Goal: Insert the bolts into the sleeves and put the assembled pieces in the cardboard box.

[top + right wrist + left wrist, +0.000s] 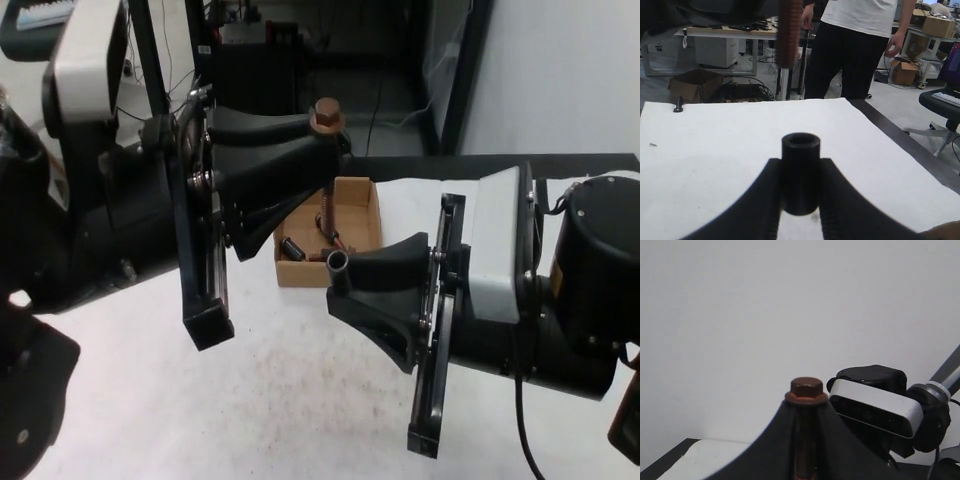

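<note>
My left gripper (322, 150) is shut on a rusty brown bolt (327, 115), held upright with its hex head (806, 389) above the fingers and its threaded shank (789, 31) hanging below. My right gripper (345, 275) is shut on a black sleeve (800, 172), held upright with its open bore facing up (338, 262). The bolt's lower end hangs above the sleeve and a little to one side, apart from it. Behind both lies the cardboard box (352, 192) with a few dark pieces inside.
A white mat (290, 380) covers the bench. A small black part (678, 105) and a tiny screw (652, 144) lie on the mat near its edge. The bench's dark edge (910, 145) runs alongside. A person stands in the room beyond.
</note>
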Action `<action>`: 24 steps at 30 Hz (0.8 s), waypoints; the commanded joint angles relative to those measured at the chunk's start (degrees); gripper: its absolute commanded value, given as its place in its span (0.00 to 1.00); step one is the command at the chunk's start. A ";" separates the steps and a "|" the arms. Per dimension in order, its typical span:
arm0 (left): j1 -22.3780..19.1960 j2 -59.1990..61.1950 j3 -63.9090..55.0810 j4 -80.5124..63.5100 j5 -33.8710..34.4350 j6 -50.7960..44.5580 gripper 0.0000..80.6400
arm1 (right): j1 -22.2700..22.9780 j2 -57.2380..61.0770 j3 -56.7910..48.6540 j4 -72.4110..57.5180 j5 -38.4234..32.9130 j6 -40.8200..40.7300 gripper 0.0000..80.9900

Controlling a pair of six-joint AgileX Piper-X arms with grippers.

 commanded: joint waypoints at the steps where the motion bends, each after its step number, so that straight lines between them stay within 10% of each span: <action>1: -0.19 -0.12 -0.31 -1.08 0.16 -0.78 0.00 | 0.04 -0.05 -0.58 -2.05 -0.45 -0.33 0.01; 24: -0.19 -0.12 -0.31 -1.08 0.16 -2.32 0.00 | 0.16 -0.05 -0.58 -6.73 -1.50 5.17 0.01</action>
